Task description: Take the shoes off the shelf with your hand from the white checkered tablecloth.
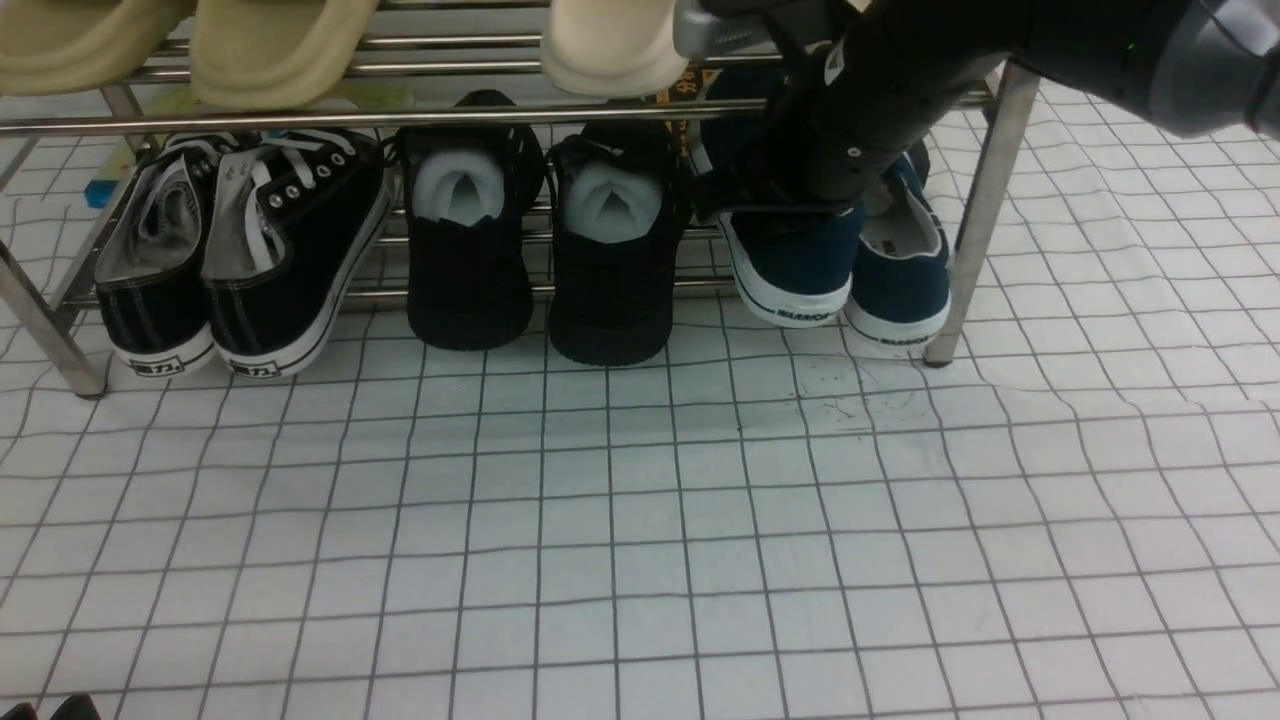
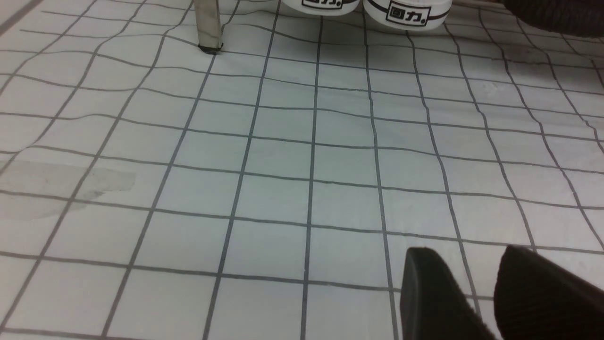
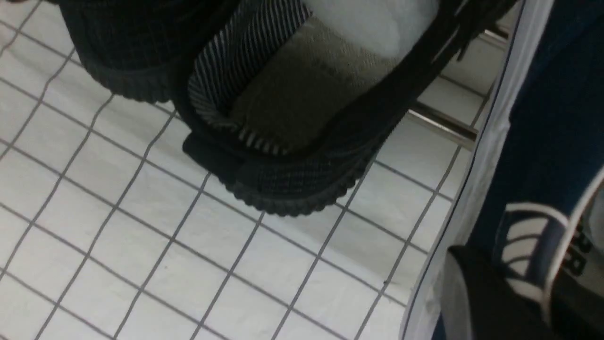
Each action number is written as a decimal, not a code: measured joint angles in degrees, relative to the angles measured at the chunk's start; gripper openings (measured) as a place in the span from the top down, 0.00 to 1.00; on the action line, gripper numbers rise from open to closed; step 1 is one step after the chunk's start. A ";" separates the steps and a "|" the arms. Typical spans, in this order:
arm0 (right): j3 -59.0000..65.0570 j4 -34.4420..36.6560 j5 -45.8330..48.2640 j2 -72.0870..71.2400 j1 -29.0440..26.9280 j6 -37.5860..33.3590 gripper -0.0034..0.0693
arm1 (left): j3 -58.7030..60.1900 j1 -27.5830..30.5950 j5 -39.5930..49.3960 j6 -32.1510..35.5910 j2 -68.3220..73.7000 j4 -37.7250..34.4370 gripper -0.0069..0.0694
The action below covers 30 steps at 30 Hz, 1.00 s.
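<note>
We found the navy slip-on shoes (image 1: 905, 275) on the lower tier of the steel shoe rack (image 1: 978, 210), at the upper right of the front frame, heels toward the checkered tablecloth (image 1: 640, 520). The right gripper (image 3: 521, 288) straddled one shoe's side wall, clamped onto it.
</note>
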 joint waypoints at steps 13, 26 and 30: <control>7.94 4.61 14.33 -9.33 0.09 -1.57 0.91 | 0.00 0.00 0.00 0.00 0.00 0.00 0.60; 22.53 3.62 14.62 -21.50 8.54 1.98 0.91 | 0.00 0.00 0.00 0.00 0.00 0.00 0.60; 23.98 1.53 14.54 -22.55 14.16 6.21 0.91 | 0.00 0.00 0.00 0.00 0.00 0.00 0.60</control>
